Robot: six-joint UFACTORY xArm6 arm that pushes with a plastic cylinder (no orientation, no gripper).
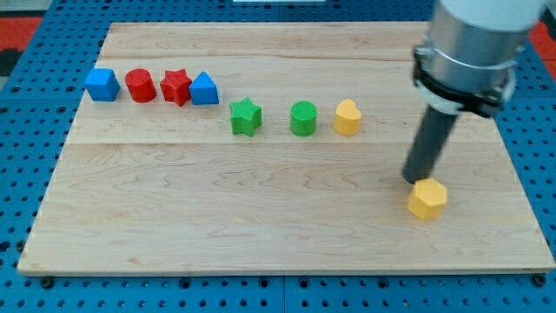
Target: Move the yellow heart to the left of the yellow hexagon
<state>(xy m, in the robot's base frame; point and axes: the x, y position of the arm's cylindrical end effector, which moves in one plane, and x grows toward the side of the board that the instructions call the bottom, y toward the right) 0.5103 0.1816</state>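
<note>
The yellow heart (pixel 347 117) lies on the wooden board (pixel 217 200) right of centre, in a row with the green blocks. The yellow hexagon (pixel 427 199) lies lower, near the view's right. My tip (pixel 414 180) stands at the hexagon's upper left edge, touching or nearly touching it. The heart is well up and to the left of the tip.
A green cylinder (pixel 303 118) and a green star (pixel 246 116) lie left of the heart. At the upper left stand a blue cube (pixel 102 84), a red cylinder (pixel 140 85), a red star (pixel 175 86) and a blue block (pixel 204 89).
</note>
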